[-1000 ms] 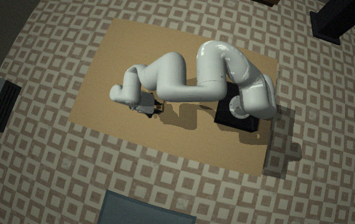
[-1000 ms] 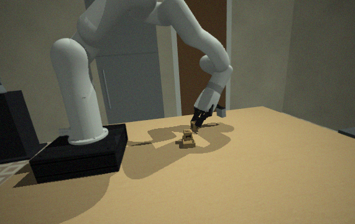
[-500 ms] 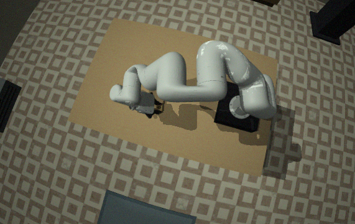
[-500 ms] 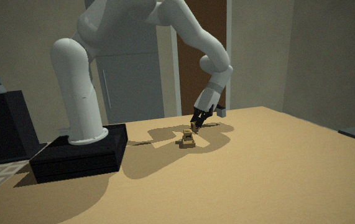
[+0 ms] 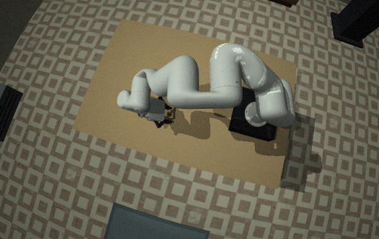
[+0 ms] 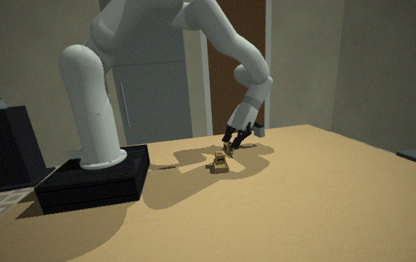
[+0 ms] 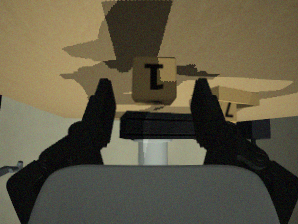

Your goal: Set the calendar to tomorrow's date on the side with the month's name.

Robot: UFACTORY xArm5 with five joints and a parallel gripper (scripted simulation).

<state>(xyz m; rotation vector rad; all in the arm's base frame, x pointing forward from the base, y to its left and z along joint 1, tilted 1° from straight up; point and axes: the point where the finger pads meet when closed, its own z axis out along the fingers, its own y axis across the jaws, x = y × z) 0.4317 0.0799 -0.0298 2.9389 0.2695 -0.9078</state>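
Under the arm | claw (image 7: pixel 154 106) wide, holding nothing; cube (image 7: pixel 154 80) (digit blurred) between fingers

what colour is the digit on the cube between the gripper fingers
Black, on a tan wooden cube; the wrist view shows it best.

White glossy rounded arm (image 5: pixel 206 89); black gripper (image 7: pixel 153 112) fingers; grey wrist housing.

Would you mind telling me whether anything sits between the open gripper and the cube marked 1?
Nothing visible does. The gripper is open, its fingers flanking the cube with clear gaps on both sides.
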